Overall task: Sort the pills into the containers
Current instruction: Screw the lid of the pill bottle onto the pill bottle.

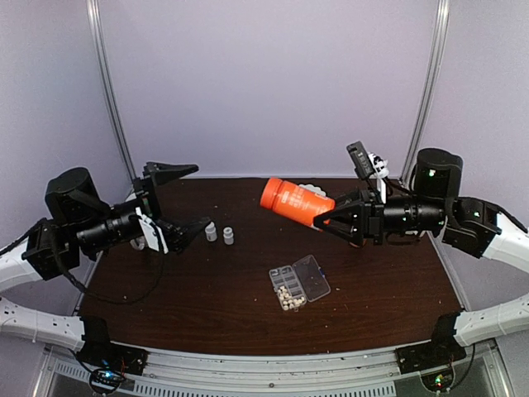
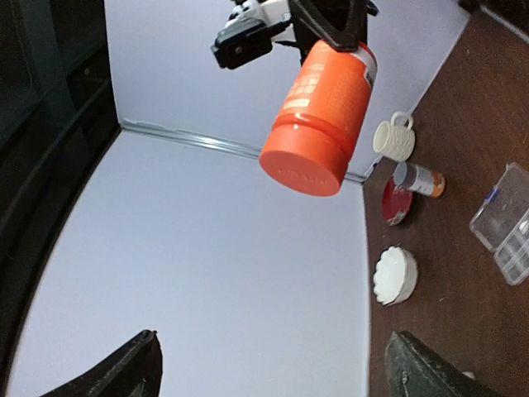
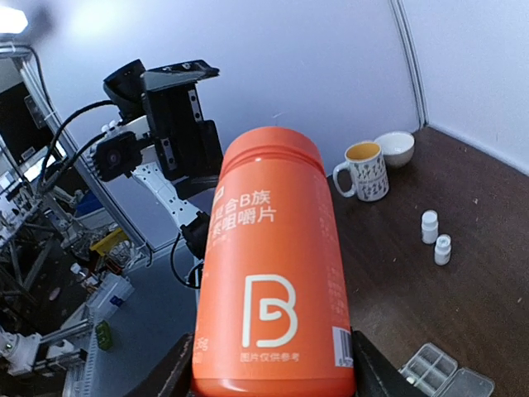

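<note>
Two arms reach in over one brown table point(image 1: 190, 289); the left gripper point(image 1: 202, 195) stands wide open with nothing between its two fingers, up off the table at the left; the right gripper point(image 1: 326, 213) is clamped on the base end of one orange bottle point(image 1: 293, 201), a finger on each side; the bottle hangs in the air over the far middle of the table, lying close to level, its orange cap on and pointing toward the left gripper, well apart from it; one clear box point(image 1: 314, 277) lies flat on the table nearer the front, right of centre, below the bottle, its lid swung open beside the base; the pills point(image 1: 287, 295) lie as a small pale cluster in the near cells point(image 1: 281, 276) of the base, too small to count one by one, and the farther cells look bare; two tiny white bottles point(image 1: 211, 232) stand upright side by side, near each other but not touching, between the left gripper and the box; at the left of the table, the wrist views show one white mug point(image 3: 366, 171), one white bowl point(image 3: 394, 147) just beside it, and at the right one grey-capped amber bottle point(image 2: 417, 179) and one red disc point(image 2: 397, 201) just beside that bottle; whether the disc touches it I cannot tell; neither gripper touches the box or the pills.
</note>
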`<action>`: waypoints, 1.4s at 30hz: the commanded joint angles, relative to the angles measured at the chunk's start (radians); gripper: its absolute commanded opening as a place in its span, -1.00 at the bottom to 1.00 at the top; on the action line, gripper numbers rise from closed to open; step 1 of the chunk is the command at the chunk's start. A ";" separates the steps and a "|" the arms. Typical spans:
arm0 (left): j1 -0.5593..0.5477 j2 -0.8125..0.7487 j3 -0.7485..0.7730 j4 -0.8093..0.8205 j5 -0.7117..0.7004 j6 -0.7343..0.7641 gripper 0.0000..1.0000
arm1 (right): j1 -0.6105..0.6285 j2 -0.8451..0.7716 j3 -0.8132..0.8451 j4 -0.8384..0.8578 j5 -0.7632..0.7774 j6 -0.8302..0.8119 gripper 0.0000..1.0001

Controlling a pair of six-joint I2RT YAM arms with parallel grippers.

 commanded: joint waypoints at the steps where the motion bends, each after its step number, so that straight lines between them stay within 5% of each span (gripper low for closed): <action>1: 0.002 0.024 0.132 -0.070 -0.064 -0.602 0.95 | 0.002 -0.057 -0.045 0.156 0.050 -0.256 -1.00; 5: 0.002 0.154 0.360 -0.343 -0.071 -0.948 0.95 | 0.011 -0.060 -0.082 0.262 0.061 -0.399 -1.00; 9: 0.003 0.210 0.435 -0.422 -0.007 -1.246 0.95 | 0.041 -0.032 -0.074 0.277 0.081 -0.563 -1.00; 22: 0.174 0.207 0.382 -0.289 0.538 -1.870 0.90 | 0.213 -0.013 -0.125 0.391 0.374 -0.952 -1.00; 42: 0.184 0.246 0.343 -0.244 0.695 -1.996 0.90 | 0.349 0.110 -0.024 0.387 0.520 -1.126 -1.00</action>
